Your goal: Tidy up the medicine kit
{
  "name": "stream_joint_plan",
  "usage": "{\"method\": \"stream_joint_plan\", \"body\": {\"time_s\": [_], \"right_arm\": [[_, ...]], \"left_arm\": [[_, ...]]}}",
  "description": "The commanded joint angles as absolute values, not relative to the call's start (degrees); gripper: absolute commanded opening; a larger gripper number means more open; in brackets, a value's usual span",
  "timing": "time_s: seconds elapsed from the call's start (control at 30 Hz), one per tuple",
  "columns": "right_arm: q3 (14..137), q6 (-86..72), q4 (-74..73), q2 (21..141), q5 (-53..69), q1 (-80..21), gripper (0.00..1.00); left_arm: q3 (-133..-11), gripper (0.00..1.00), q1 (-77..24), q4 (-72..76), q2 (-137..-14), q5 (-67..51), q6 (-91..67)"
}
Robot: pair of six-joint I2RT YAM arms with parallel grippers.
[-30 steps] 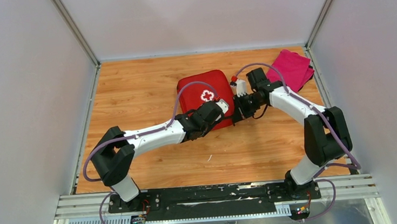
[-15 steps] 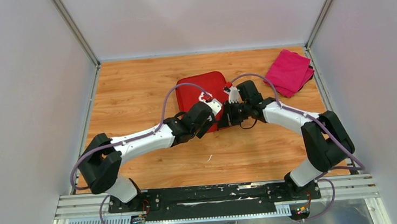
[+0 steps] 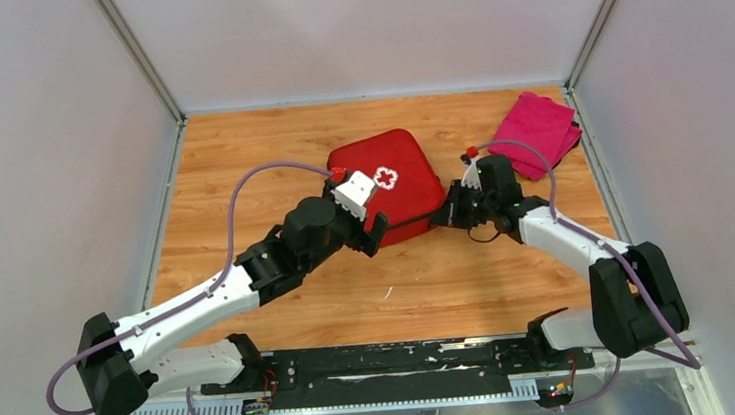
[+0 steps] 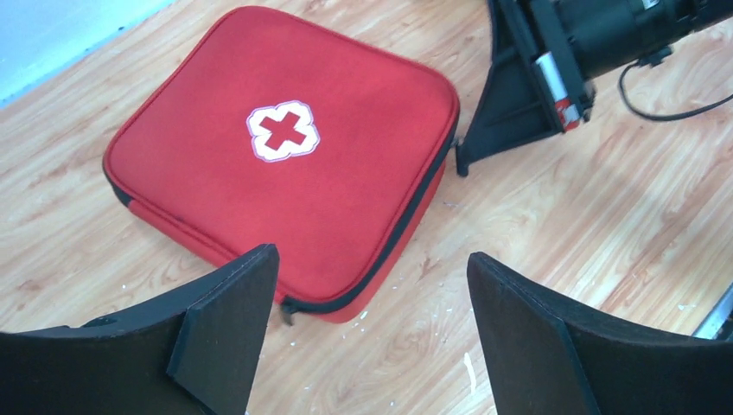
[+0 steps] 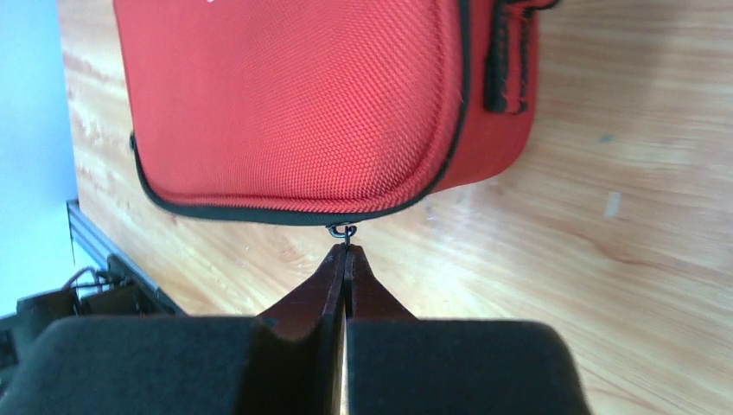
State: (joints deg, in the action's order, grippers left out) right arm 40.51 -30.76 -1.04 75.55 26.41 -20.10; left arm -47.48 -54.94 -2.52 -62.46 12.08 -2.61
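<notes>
The red medicine kit (image 3: pixel 396 177) lies flat and closed on the wooden table, white cross up. It also shows in the left wrist view (image 4: pixel 285 147) and the right wrist view (image 5: pixel 302 104). My left gripper (image 3: pixel 373 230) is open and empty, just off the kit's near left corner; its tips (image 4: pixel 372 259) frame a black zip pull (image 4: pixel 285 313). My right gripper (image 3: pixel 443 217) is at the kit's right near edge. In the right wrist view it (image 5: pixel 346 251) is shut on a small metal zip pull (image 5: pixel 343 232) at the black zip line.
A magenta folded cloth (image 3: pixel 537 130) lies at the back right corner by the wall. White walls close the table on three sides. A black fabric tab (image 5: pixel 506 60) sits on the kit's side.
My left arm has lifted higher, off the kit, so the cross shows. My right gripper has barely moved along the kit's edge.
</notes>
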Motion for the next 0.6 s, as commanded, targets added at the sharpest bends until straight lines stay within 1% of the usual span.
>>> {"method": "stream_joint_plan", "body": {"time_s": [0.0,0.1,0.23,0.33,0.47,0.57], "right_arm": [[39.7,-29.8,-2.4,73.7,25.9,-13.9,0.0],[41.6,-27.5,-3.8,74.4,28.4,-10.8,0.0],[45.4,-23.3,-6.3,77.2,29.5,-8.7,0.0],[48.3,-22.2,-6.6,80.6,30.3,-6.6,0.0],[52.3,-21.1,-8.1,84.5,31.8,-5.6,0.0],[54.3,-20.1,-9.7,86.3,33.8,-5.6,0.0]], "left_arm": [[-49.3,0.86,-54.7,-2.9,-64.7,16.0,-3.5],[-51.6,0.87,-52.2,-3.9,-67.5,17.0,-5.1],[-55.7,0.87,-43.8,-5.3,-72.4,15.7,-11.1],[-60.1,0.88,-37.4,-6.6,-77.6,12.4,-13.3],[-67.3,0.9,-32.2,-6.8,-86.5,8.7,-11.5],[-73.1,0.91,-28.1,-6.1,-94.6,1.6,-10.0]]}}
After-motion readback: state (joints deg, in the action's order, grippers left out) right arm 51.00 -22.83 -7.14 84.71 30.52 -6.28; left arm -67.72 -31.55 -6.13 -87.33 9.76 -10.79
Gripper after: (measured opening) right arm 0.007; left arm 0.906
